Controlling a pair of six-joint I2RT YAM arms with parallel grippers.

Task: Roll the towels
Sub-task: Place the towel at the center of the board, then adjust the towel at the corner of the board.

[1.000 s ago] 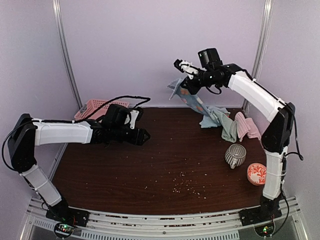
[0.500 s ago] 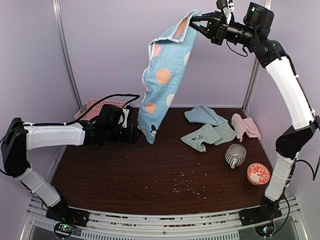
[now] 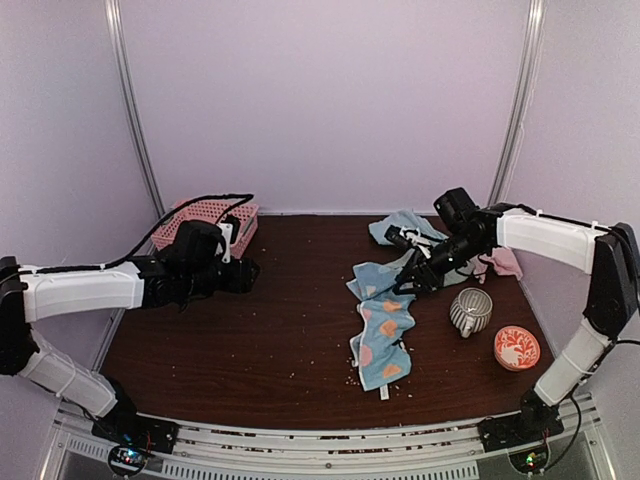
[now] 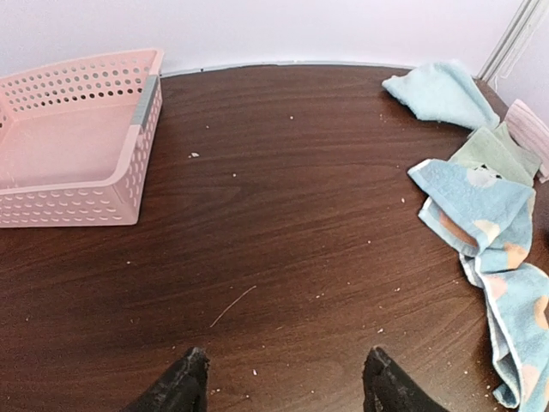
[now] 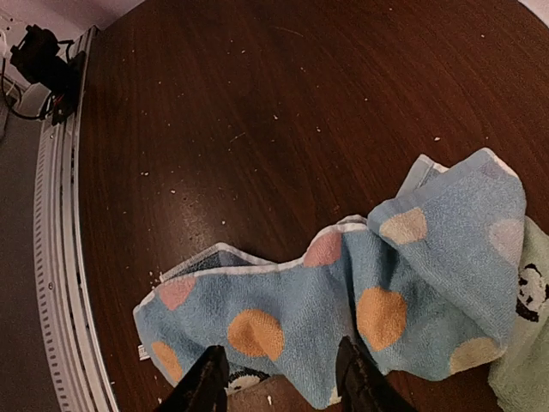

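Observation:
The light blue towel with pink-orange spots lies crumpled in a long strip on the dark table, right of centre. My right gripper hovers just over its far end, open, its fingers apart above the cloth and gripping nothing. A plain light blue towel lies at the back. The sage green towel peeks out beside the spotted one. The pink towel lies by the right wall. My left gripper is open over bare table at the left.
A pink perforated basket stands at the back left corner. A grey ribbed mug and a red patterned bowl sit at the right front. Crumbs dot the wooden table.
The right arm lifted the spotted towel high, swung it down onto the table and opened its jaws, letting it go. The left arm drew back slightly to the left.

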